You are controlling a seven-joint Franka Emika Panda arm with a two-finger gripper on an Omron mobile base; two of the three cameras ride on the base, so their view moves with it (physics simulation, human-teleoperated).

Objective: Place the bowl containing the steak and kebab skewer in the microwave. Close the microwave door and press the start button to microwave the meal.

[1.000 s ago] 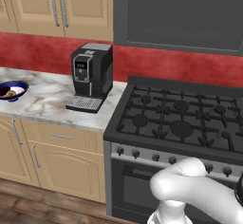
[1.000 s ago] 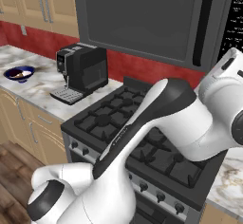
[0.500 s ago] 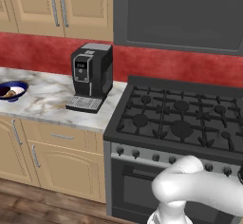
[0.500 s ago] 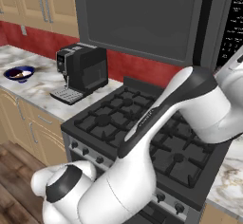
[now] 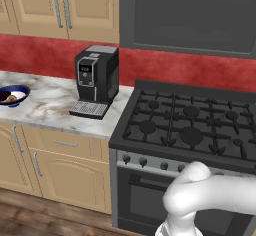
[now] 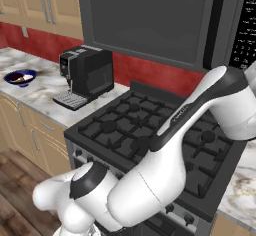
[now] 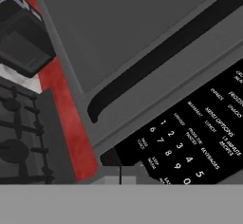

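Here, one microwave [image 6: 150, 20], its one microwave door [image 7: 142, 33] closed, one coffee machine [image 5: 96, 80] — gripper jaws fully closed, holding nothing.

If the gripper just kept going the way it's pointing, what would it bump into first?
Most likely the microwave's black keypad panel, near its lower corner beside the microwave door. The shut fingers seem very close to it already, though depth is hard to judge.
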